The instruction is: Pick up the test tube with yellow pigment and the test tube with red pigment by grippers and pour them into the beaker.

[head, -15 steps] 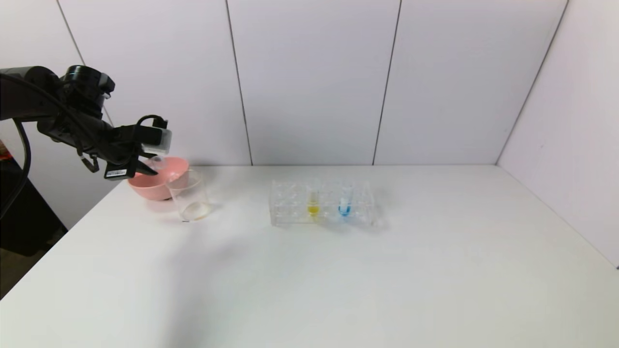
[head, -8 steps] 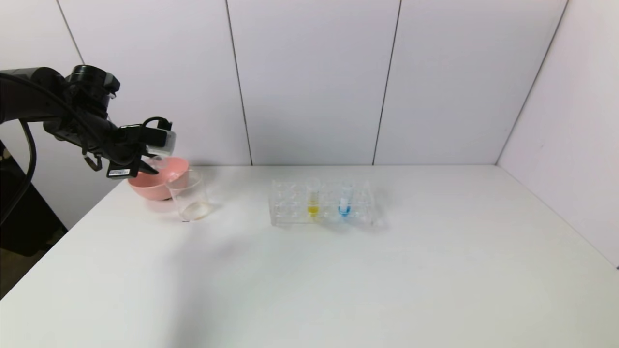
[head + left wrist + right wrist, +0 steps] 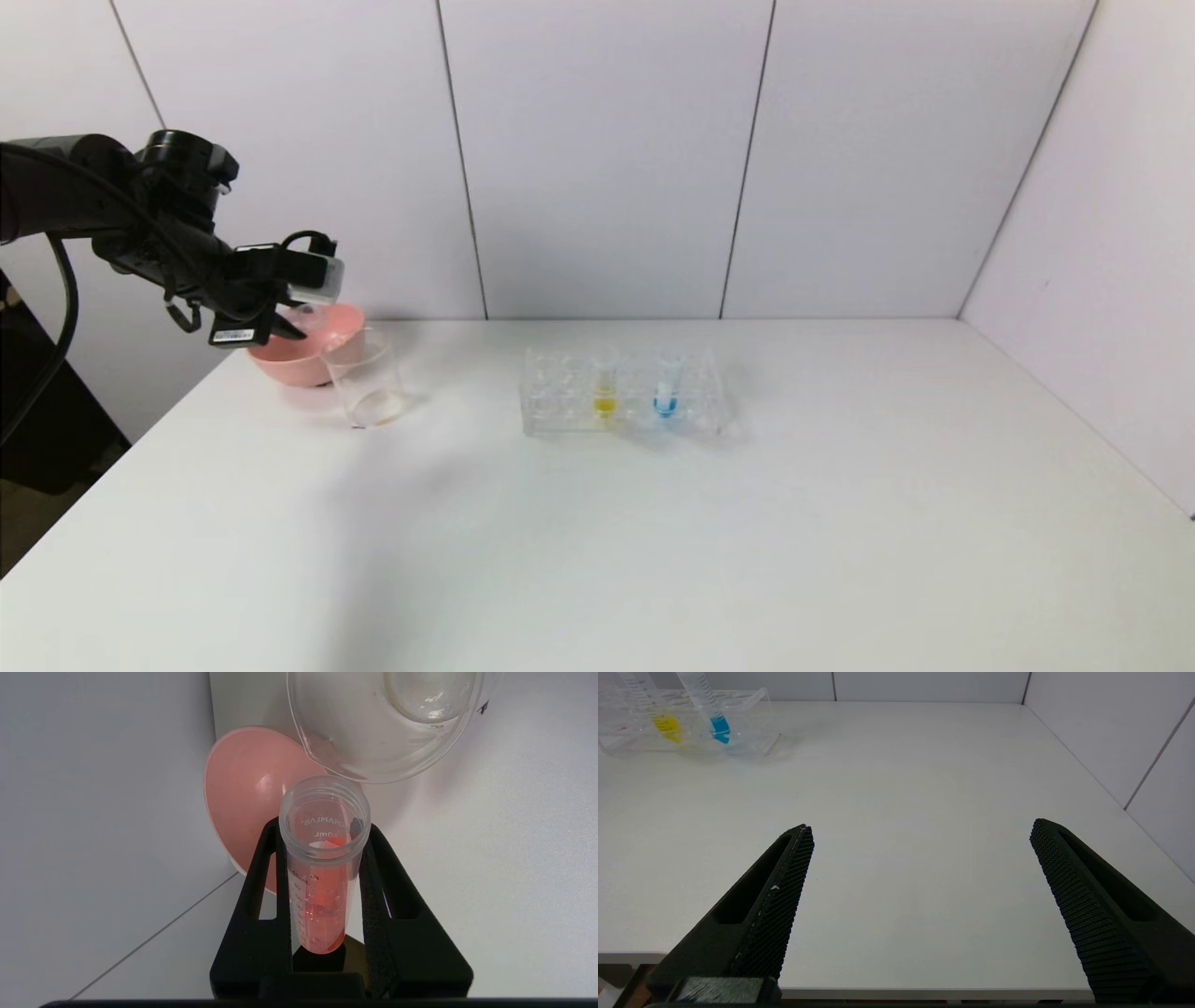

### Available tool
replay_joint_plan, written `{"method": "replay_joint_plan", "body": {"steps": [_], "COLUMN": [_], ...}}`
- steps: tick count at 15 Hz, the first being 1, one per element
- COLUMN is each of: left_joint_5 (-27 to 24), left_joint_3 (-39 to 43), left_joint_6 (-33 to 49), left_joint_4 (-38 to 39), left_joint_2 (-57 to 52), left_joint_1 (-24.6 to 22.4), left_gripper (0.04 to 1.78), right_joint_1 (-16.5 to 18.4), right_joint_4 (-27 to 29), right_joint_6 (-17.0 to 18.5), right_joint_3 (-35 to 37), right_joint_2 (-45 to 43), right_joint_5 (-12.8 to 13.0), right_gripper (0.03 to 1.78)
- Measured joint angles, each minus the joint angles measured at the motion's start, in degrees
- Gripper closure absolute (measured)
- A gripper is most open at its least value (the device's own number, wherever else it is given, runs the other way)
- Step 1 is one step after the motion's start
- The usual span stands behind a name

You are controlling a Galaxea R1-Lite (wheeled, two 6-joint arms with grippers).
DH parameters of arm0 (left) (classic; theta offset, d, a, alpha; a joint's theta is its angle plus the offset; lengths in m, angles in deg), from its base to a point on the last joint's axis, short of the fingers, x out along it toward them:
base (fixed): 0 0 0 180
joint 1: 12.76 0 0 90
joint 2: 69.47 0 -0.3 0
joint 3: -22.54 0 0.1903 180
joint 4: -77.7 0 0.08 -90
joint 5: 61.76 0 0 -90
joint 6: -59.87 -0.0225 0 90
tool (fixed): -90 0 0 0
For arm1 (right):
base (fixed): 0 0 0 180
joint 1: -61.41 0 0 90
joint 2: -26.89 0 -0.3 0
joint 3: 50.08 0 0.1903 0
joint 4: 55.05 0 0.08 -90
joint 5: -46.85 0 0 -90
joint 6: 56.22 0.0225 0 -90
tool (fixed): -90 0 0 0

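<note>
My left gripper (image 3: 297, 322) is shut on the test tube with red pigment (image 3: 322, 877), held tipped over, its open mouth just short of the beaker's rim. The red liquid lies along the tube's wall. The beaker (image 3: 366, 381) stands by the pink bowl at the table's back left; in the left wrist view its mouth (image 3: 387, 723) lies just beyond the tube. The test tube with yellow pigment (image 3: 605, 383) stands in the clear rack; it also shows in the right wrist view (image 3: 658, 716). My right gripper (image 3: 920, 858) is open and empty over the table's near edge.
A pink bowl (image 3: 289, 359) sits behind and left of the beaker. The clear tube rack (image 3: 560, 401) in the middle also holds a blue-liquid tube (image 3: 665, 385). White walls close the back and the right side.
My left gripper has moved a little to the right with the red tube, nearer the beaker's rim. The rack and its tubes have not moved.
</note>
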Motion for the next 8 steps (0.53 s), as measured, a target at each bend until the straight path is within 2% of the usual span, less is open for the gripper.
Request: {"method": "replay_joint_plan", "body": {"steps": [8], "left_joint_5": [-0.13], "left_joint_3": [-0.06], "left_joint_6": [0.3], "left_joint_4": [-0.06], "left_joint_2": [0.21], "left_joint_1": [0.2], "left_gripper": [1.38], "right_joint_1": [0.0], "right_joint_4": [-0.02], "right_joint_6": [0.0], "right_joint_3": [0.0], "right_joint_2": [0.0], "right_joint_5": [0.0], "right_gripper": [0.11]}}
